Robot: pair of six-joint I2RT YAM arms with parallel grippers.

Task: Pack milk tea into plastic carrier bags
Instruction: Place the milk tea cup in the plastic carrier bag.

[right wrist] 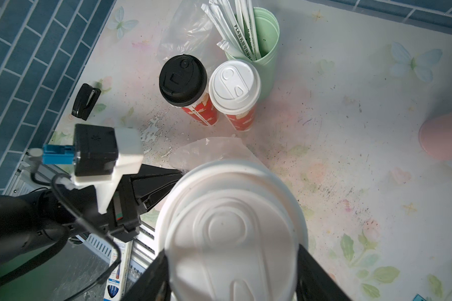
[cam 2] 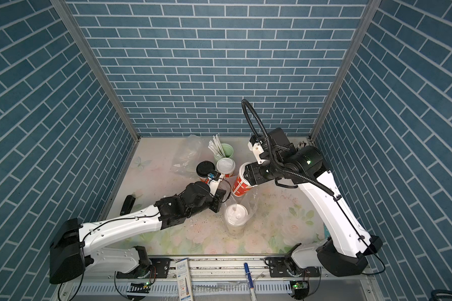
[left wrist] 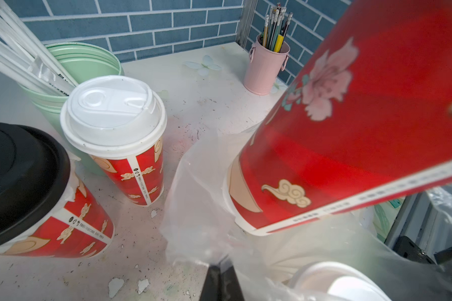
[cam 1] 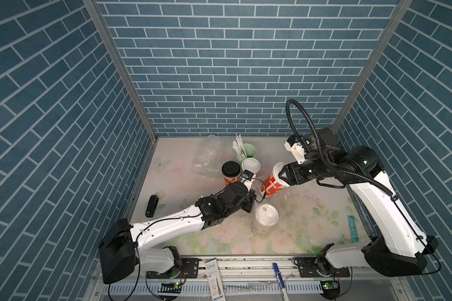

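Blue brick-patterned walls are enclosing a floral tabletop [cam 1: 311, 208], and the step in hand looks to be lowering a second drink into the near plastic carrier bag [left wrist: 198, 198]. The right gripper [cam 1: 282, 175] is clamping an orange-red cup [cam 1: 272, 185] just under its white lid. The cup is tilting, its base pointing toward seven o'clock in both top views. The left gripper [left wrist: 221, 271] is pinching the bag's rim with jaws together, at ten o'clock of the cream cup [cam 1: 266, 215] already standing inside. Whether the tilted base is past the rim I cannot tell.

To do this well, the right arm should be righting the cup while descending, aiming for the free space at twelve o'clock of the cream cup. The left should be drawing the film taut and outward so the base is not snagging it. A black-lidded red cup [cam 1: 231, 169] and a white-lidded red cup [cam 1: 250, 165] are waiting at ten o'clock of the held one, near the spare bag [cam 1: 206, 156].
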